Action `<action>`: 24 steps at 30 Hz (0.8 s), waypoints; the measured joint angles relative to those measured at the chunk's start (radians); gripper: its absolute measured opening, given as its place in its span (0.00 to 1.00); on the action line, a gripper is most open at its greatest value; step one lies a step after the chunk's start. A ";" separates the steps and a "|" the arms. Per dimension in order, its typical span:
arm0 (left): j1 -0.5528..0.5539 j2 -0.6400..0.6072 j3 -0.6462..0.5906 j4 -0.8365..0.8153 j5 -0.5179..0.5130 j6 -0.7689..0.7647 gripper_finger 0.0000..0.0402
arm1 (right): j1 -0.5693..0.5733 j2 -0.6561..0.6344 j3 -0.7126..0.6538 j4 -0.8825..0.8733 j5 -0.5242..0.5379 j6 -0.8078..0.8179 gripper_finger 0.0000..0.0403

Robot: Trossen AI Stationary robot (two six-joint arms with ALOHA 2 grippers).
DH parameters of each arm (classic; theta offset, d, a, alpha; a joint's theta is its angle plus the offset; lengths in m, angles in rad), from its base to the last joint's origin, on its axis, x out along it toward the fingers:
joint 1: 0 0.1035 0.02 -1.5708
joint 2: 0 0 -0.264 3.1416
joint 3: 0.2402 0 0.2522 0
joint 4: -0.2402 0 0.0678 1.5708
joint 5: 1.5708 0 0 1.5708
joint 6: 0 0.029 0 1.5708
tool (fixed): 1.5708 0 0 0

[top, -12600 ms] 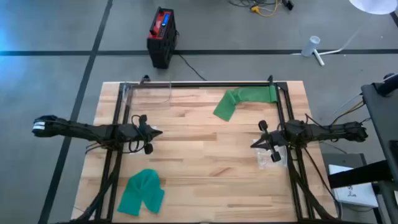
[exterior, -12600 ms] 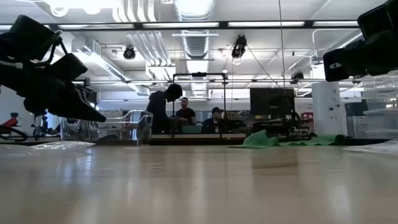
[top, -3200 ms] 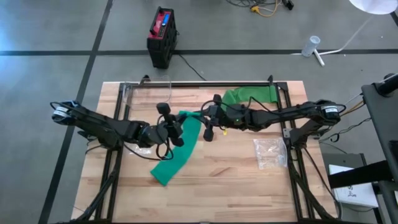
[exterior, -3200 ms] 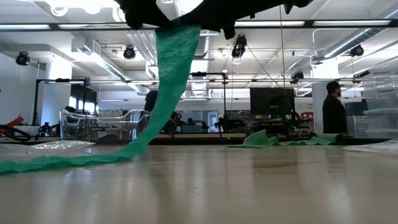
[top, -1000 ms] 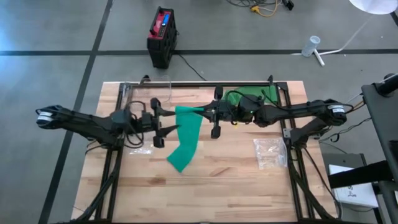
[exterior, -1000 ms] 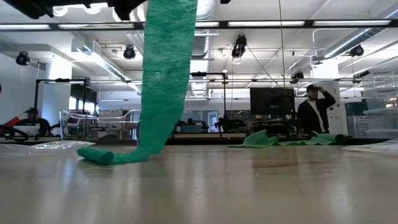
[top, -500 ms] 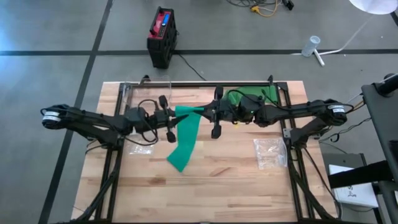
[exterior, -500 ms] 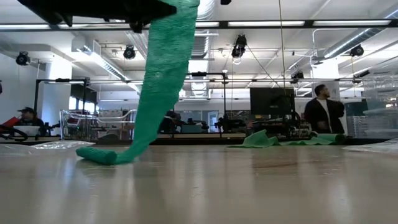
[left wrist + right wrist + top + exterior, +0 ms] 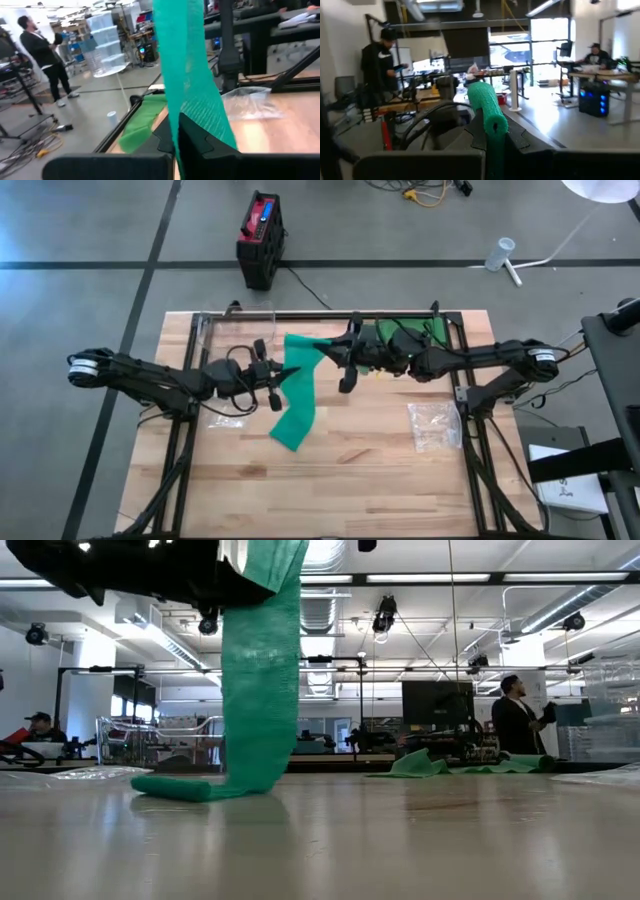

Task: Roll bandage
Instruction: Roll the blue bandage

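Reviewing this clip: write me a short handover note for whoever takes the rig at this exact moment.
Left hand: shut on the green bandage, part-way down the hanging strip.
Right hand: shut on the bandage's top end, held up over the middle of the table.
Bandage: hangs as a strip, its bottom end lying on the wood.
Second green bandage: loose at the far edge, untouched.
Plastic bag: on the table's right side.
Done: bandage lifted, gripped by both hands.
Left: the strip hangs unrolled; rolling remains.
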 joint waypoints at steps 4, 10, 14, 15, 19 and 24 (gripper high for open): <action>0.000 -0.002 -0.031 -0.002 -0.035 0.002 0.00 | -0.030 -0.012 0.004 -0.012 0.000 0.060 0.02; 0.001 -0.004 -0.059 0.001 -0.048 -0.010 0.00 | -0.057 -0.037 0.022 -0.040 -0.015 0.106 0.02; 0.002 -0.004 -0.078 0.000 -0.066 -0.025 0.00 | -0.068 -0.065 0.045 -0.080 -0.029 0.130 0.02; 0.002 -0.004 -0.082 0.003 -0.073 -0.029 0.00 | -0.069 -0.072 0.049 -0.089 -0.030 0.130 0.02; 0.002 -0.004 -0.093 0.018 -0.083 -0.045 0.00 | -0.070 -0.091 0.055 -0.096 -0.046 0.109 0.02; 0.002 -0.006 -0.089 0.122 -0.067 -0.021 0.00 | -0.070 -0.085 0.047 -0.058 -0.047 -0.003 0.02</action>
